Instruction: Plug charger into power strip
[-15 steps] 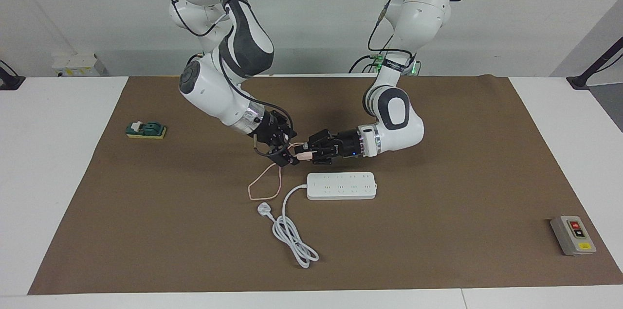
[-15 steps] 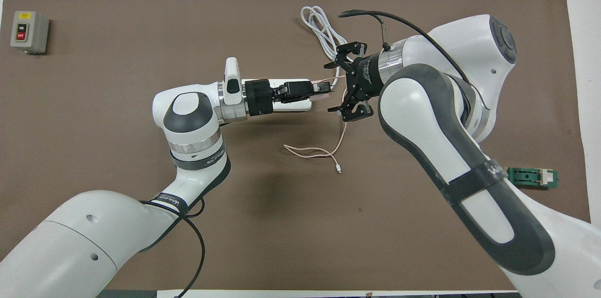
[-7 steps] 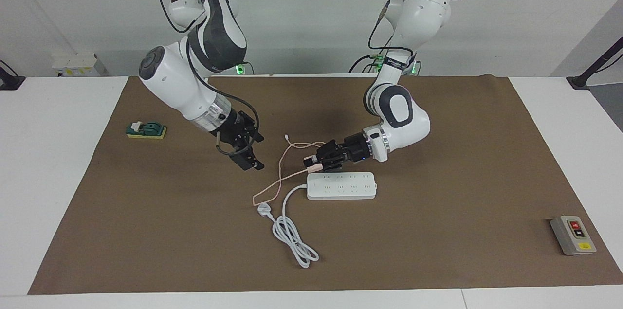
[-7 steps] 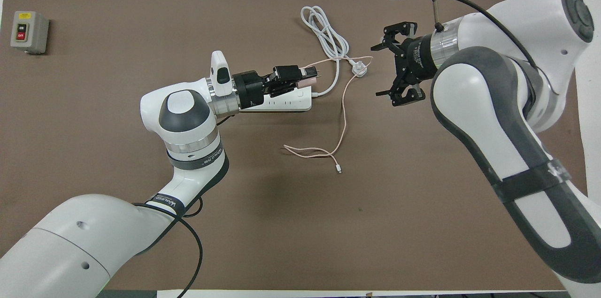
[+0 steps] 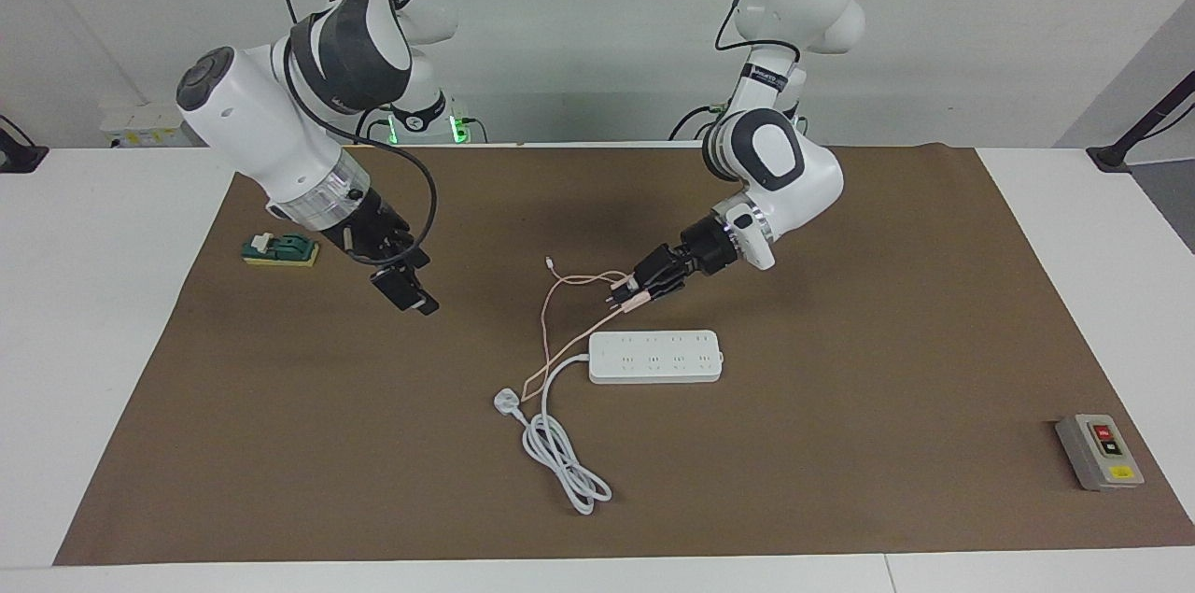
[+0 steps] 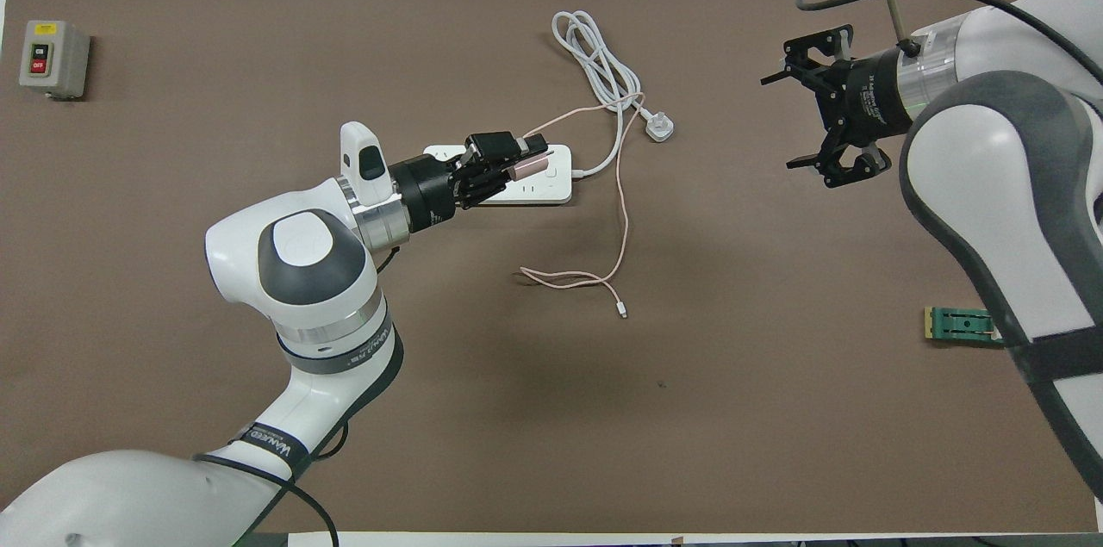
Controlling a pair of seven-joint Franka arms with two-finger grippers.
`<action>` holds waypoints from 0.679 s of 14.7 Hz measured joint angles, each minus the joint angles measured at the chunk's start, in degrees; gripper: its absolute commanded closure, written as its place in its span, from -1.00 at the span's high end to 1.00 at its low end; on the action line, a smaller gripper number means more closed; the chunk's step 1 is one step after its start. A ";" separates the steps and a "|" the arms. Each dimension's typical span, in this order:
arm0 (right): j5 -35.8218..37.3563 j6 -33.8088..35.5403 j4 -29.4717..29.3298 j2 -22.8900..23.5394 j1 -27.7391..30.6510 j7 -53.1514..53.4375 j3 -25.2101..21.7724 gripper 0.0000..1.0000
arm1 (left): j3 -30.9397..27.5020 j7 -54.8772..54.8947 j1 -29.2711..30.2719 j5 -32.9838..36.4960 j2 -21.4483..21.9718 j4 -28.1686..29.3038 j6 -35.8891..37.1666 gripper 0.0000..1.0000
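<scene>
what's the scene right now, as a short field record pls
held: charger in left tool, shut on it, up in the air over the mat beside the power strip
cable: pink cable trails from charger down onto the mat
power strip: flat on mat, sockets up, nothing plugged in, white cord coiled farther from the robots
right tool: open, holds nothing, over bare mat near green switch block
also there: grey button box
</scene>
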State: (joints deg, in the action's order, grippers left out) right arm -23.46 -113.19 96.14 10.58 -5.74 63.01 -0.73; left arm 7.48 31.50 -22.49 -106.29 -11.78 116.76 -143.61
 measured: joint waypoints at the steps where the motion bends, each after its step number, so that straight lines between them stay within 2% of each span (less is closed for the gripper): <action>1: 1.56 0.67 0.00 -0.30 0.56 -3.17 -0.03 1.00 | 0.02 -0.11 -0.89 0.00 1.54 2.11 -2.35 -1.00; 3: 4.52 1.89 -0.01 -0.97 1.89 -11.15 -0.04 1.00 | 0.04 -0.17 -2.15 -0.01 3.96 5.67 -5.39 -1.00; 5: 7.04 3.23 -0.01 -1.70 3.30 -18.57 -0.05 1.00 | 0.02 -0.09 -2.36 1.10 4.77 6.71 -5.74 -1.00; 10: 13.32 5.42 -0.01 -3.49 5.43 -34.17 -0.06 1.00 | -0.55 -0.29 -0.78 12.68 5.03 3.22 -0.65 -1.00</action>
State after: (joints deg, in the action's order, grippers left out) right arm -10.13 -107.78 96.13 7.08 -0.31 28.84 -0.79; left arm 6.93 31.21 -23.27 -93.62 -6.76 119.98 -144.26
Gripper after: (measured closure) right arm 0.000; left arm 0.674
